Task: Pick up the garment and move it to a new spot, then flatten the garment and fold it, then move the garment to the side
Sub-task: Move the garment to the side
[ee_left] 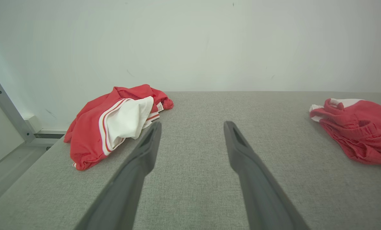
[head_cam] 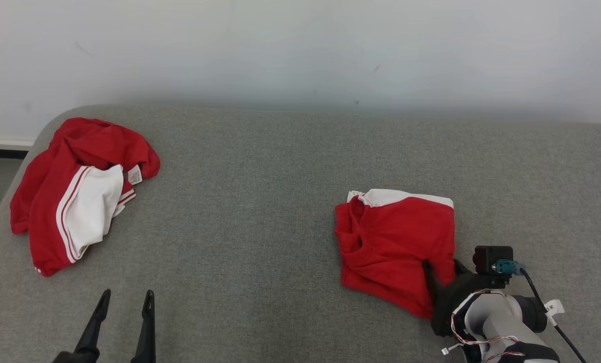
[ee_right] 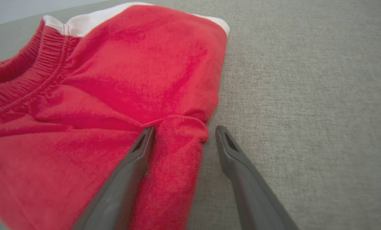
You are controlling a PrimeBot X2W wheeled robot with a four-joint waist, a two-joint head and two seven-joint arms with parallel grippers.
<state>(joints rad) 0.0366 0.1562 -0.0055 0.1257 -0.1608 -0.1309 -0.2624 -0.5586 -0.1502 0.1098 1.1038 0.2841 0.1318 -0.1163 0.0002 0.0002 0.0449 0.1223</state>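
Grey woven surface [head_cam: 260, 212] with a rounded far-left corner sits against a plain white wall [head_cam: 300, 50], folded red garment [head_cam: 396, 242] near-right on it, right gripper [ee_right: 184, 128] spread astride its edge fold, left gripper [head_cam: 128, 292] spread near-left, crumpled red-white garment [head_cam: 78, 191] far left.

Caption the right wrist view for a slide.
Open right gripper straddles a raised fold of the red shorts on grey upholstery.

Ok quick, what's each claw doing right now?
Left claw: open, holding nothing.
Right claw: open around a fold of the red garment, not gripping it.
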